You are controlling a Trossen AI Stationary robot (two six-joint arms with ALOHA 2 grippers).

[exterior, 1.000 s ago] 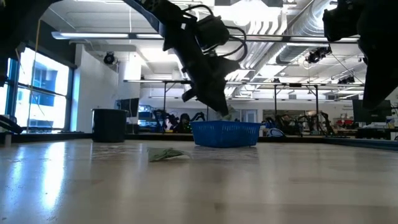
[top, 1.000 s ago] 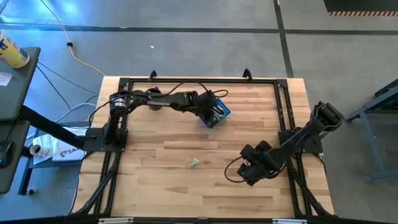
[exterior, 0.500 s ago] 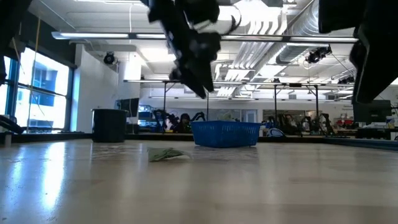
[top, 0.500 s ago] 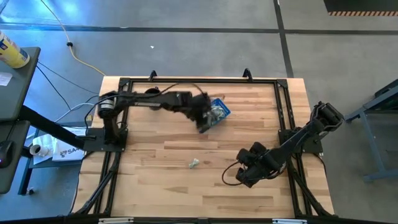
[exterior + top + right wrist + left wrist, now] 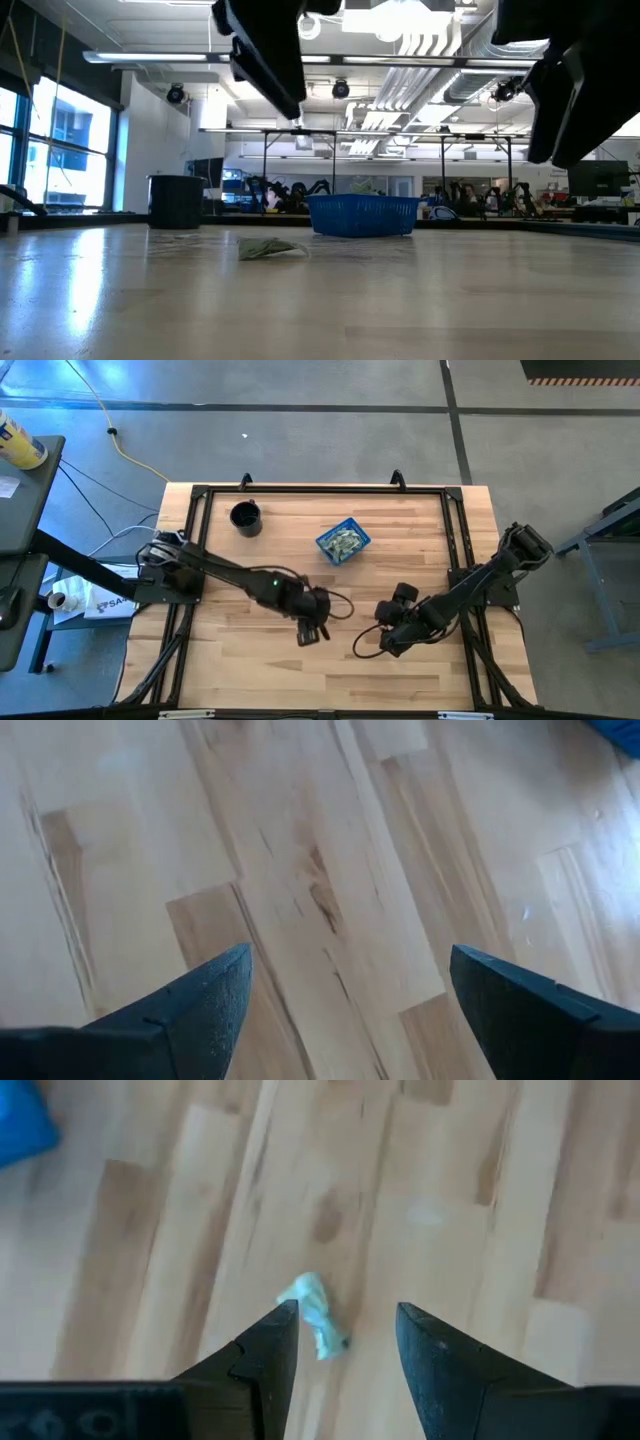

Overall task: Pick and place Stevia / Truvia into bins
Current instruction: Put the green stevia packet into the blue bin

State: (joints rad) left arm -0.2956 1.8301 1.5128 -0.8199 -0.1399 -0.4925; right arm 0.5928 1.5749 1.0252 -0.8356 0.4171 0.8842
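Observation:
One crumpled pale green Stevia / Truvia packet (image 5: 315, 1316) lies flat on the wooden table, also showing in the low view as a small heap (image 5: 266, 248). My left gripper (image 5: 345, 1310) hangs open above it, fingers slanting down, one on either side and clear of it; in the high view the gripper (image 5: 308, 630) hides the packet. The blue basket (image 5: 343, 542) stands at the far middle with several packets inside. My right gripper (image 5: 385, 640) waits open over bare wood at the near right.
A black round cup (image 5: 245, 518) stands at the far left of the table (image 5: 250, 660). The two grippers hang a short way apart over the near middle. Bare wood lies between the basket and the lone packet.
My left gripper has left the blue basket and swung toward the table's near edge, rising a little, and now stands over the lone packet. My right gripper has rolled about its wrist while staying in place. The packet and basket have not moved.

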